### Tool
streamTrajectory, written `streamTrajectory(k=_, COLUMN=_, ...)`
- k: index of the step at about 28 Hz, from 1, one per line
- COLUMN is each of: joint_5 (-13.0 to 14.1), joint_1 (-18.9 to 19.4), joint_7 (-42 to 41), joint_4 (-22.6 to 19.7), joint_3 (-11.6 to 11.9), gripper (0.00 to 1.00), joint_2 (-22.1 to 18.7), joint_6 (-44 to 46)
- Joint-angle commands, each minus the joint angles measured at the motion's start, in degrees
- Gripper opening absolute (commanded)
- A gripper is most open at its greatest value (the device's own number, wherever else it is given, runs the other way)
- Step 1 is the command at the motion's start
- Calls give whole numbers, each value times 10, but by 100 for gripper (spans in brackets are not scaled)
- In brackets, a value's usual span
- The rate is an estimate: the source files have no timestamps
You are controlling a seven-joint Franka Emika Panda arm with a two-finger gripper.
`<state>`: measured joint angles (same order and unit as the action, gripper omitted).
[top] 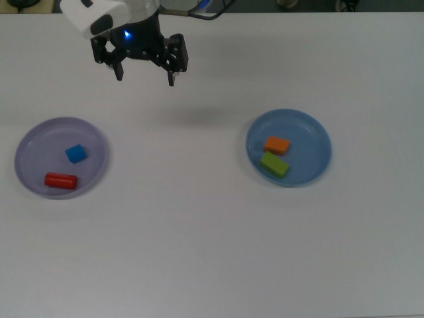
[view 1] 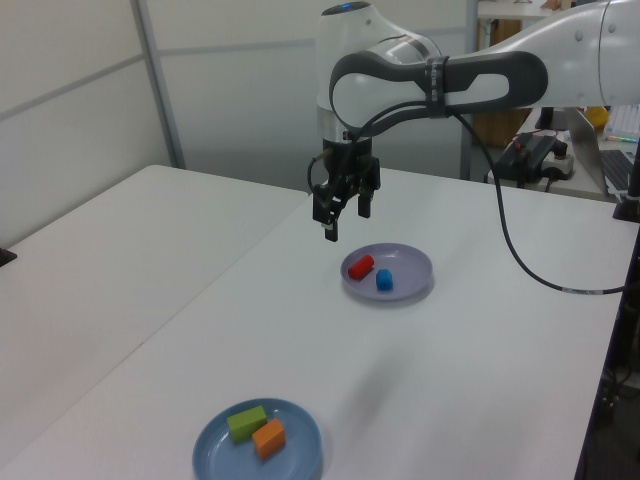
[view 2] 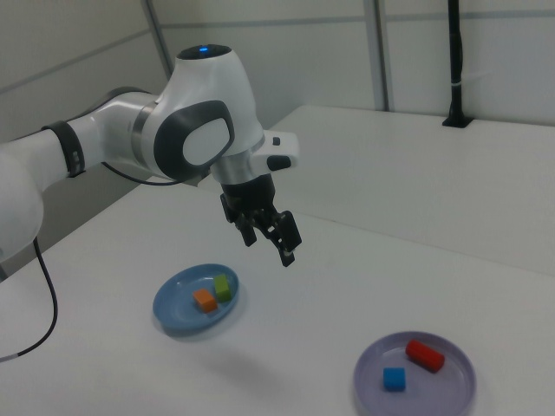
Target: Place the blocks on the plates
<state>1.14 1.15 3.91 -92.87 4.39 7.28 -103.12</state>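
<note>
you see the end effector [view 1: 343,218] empty, fingers apart, above the table [view 1: 150,300], beside the lavender plate [view 1: 410,285] holding two blocks.

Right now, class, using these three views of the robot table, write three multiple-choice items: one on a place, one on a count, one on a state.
1. Where does the small blue cube lie?
A. on the bare table
B. in the pale lavender plate
C. in the light blue plate

2. How many blocks lie in the light blue plate?
A. one
B. two
C. four

3. What is the two-finger gripper doing?
A. hanging open and empty above the table
B. gripping the red cylinder
C. resting in a plate

Key: 1 B, the small blue cube sits beside the red cylinder in the pale lavender plate. 2 B, the orange block and green bar lie in the light blue plate. 3 A, the two-finger gripper holds nothing.
</note>
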Motion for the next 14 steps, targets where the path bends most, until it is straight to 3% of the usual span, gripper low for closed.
streamTrajectory(k=1, joint_5=0, joint_1=13, joint_7=-22, joint_4=13, joint_3=13, gripper=100, joint_2=19, joint_6=15)
streamTrajectory(k=14, joint_5=-10, joint_1=12, joint_7=-22, joint_4=32, joint_3=17, gripper=100, joint_2=20, joint_6=17)
